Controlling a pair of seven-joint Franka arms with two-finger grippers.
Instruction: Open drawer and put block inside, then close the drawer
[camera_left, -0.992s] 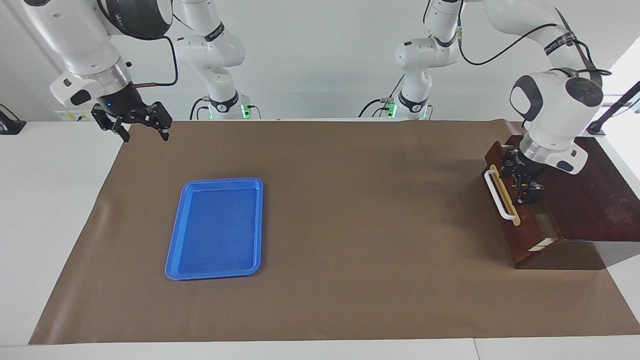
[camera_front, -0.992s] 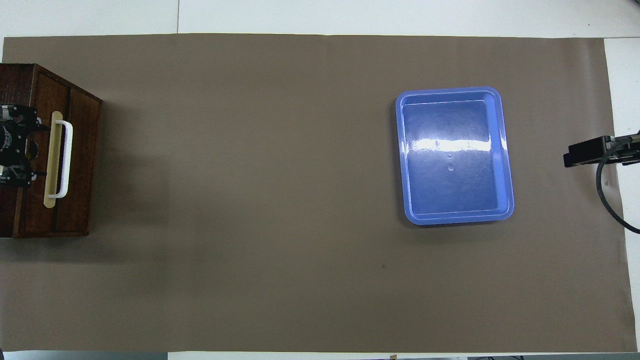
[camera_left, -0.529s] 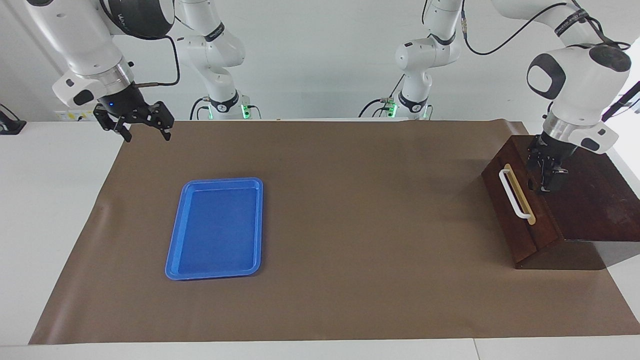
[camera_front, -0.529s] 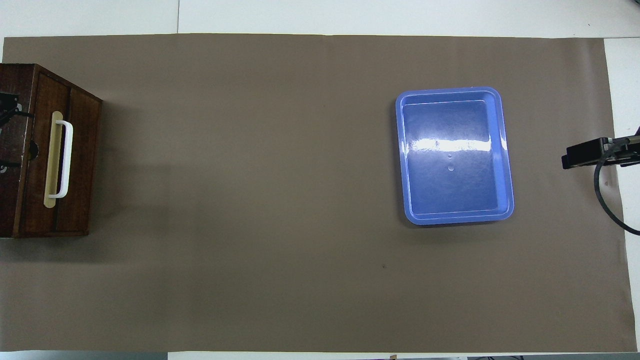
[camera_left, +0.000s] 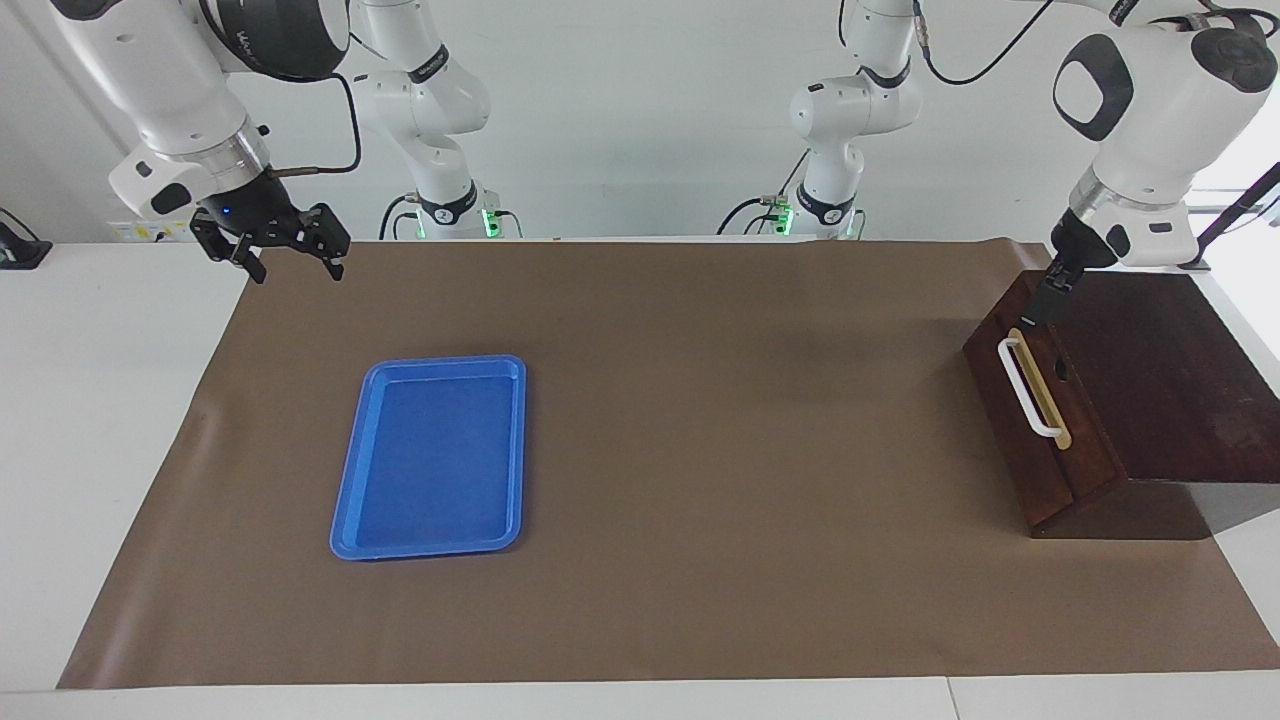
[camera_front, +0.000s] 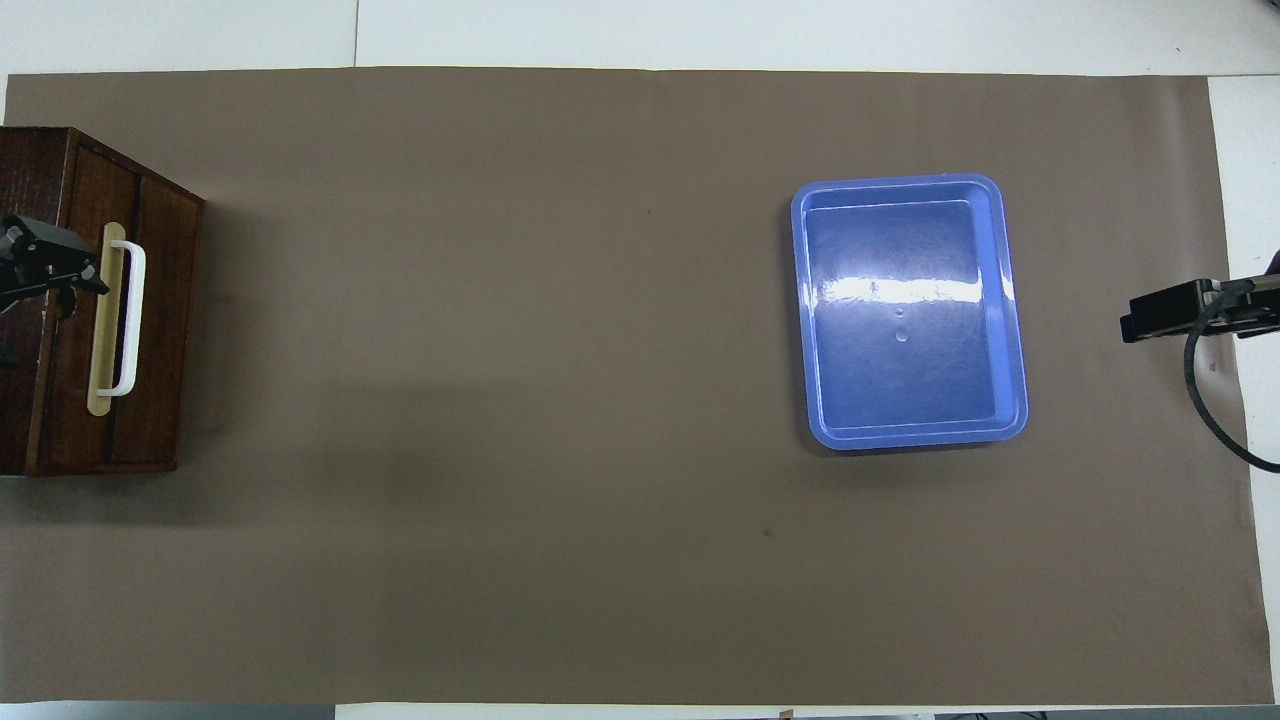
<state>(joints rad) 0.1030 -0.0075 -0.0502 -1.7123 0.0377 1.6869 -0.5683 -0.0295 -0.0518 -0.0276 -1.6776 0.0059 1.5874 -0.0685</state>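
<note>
The dark reddish-brown drawer (camera_left: 1040, 480) stands shut in its box (camera_left: 1170, 380) at the left arm's end of the table, its white bar handle (camera_left: 1022, 390) facing the table's middle. The drawer also shows in the overhead view (camera_front: 160, 330). The yellow block is hidden in both views. My left gripper (camera_left: 1048, 295) hangs in the air over the box's top edge, just above the drawer front, and holds nothing that I can see; it also shows in the overhead view (camera_front: 50, 268). My right gripper (camera_left: 288, 262) is open and empty, raised over the brown mat's edge at the right arm's end.
A flat blue tray (camera_left: 435, 460) lies empty on the brown mat (camera_left: 700, 450) toward the right arm's end; it also shows in the overhead view (camera_front: 910, 320). Bare mat lies between the tray and the drawer. The right arm waits.
Earlier the drawer stood pulled out with my left gripper low over it. The drawer is shut now, and the left gripper has risen above the box. The right arm barely moved.
</note>
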